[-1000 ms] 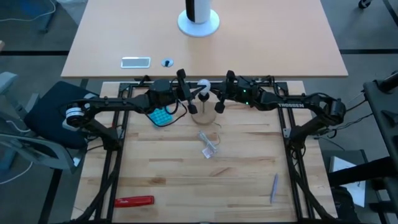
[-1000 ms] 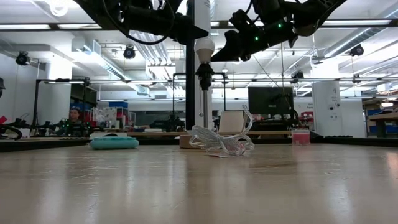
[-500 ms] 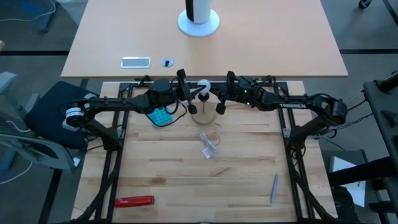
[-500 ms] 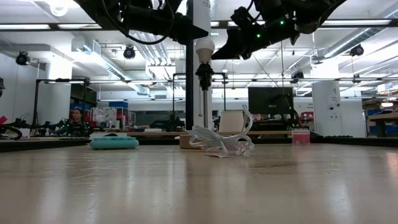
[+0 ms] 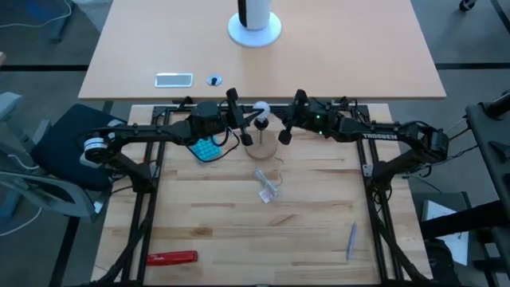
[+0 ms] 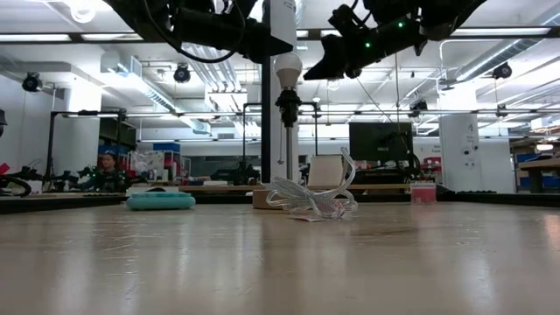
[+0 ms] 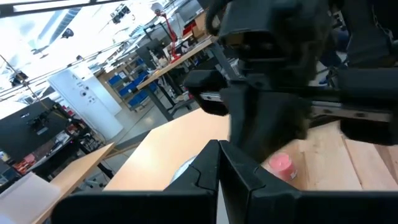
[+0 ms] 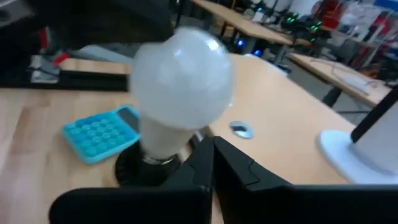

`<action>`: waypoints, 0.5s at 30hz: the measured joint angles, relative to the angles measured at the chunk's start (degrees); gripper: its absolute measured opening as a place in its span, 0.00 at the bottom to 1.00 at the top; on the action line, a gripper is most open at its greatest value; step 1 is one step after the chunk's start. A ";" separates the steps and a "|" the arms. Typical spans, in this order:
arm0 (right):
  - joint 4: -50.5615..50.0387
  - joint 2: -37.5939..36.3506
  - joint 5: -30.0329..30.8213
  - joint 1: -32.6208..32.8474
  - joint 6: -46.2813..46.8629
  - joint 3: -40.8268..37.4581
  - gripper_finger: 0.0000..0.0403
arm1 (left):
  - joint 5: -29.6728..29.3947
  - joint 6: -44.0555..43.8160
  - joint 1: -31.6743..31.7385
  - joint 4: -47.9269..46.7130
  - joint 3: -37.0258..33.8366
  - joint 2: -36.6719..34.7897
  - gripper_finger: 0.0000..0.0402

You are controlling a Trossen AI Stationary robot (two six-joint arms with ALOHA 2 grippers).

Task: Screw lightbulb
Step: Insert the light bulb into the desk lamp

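The white globe lightbulb [image 5: 260,109] stands upright in a black socket [image 6: 287,101] on a thin post over the round wooden disc [image 5: 260,150] at the table's far middle. It shows large in the right wrist view [image 8: 183,81]. My right gripper [image 5: 277,125] is shut and empty, just right of the bulb and at its height [image 6: 308,75], with a small gap between them. My left gripper [image 5: 248,121] is shut and empty, just left of the bulb. Its joined fingers show in the left wrist view [image 7: 217,158].
A clear plastic wrapper [image 5: 267,188] lies near the table's middle. A blue keypad [image 5: 205,148] lies left of the disc, and a small pink-red round thing [image 7: 280,165] lies right of the disc. A red tool [image 5: 171,257] and a grey pen [image 5: 351,239] lie near the front edge.
My right gripper has drawn back a little from the bulb, toward the table's right and slightly up, with its fingers still shut. The bulb has stayed upright in the socket.
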 joint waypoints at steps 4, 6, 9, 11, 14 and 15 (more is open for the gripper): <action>1.53 1.68 -1.49 -0.63 0.86 0.05 0.00 | 0.03 -0.12 -0.02 -0.03 0.00 0.00 0.00; 2.71 2.68 -2.81 -0.78 1.65 0.05 0.00 | 0.08 -0.40 -0.02 -0.02 0.00 0.00 0.00; 3.74 3.29 -2.82 -0.78 1.69 0.07 0.00 | 0.52 -0.61 -0.02 -0.04 0.00 0.02 0.00; 4.23 3.29 -3.54 -0.80 1.79 0.07 0.00 | 0.70 -0.63 -0.02 -0.19 0.00 0.02 0.00; 4.23 3.23 -4.73 -0.75 2.35 0.07 0.00 | 0.90 -0.63 -0.07 -0.24 0.00 0.02 0.00; 4.21 3.19 -4.73 -0.67 2.35 0.07 0.00 | 0.96 -0.63 -0.07 -0.33 0.00 0.02 0.00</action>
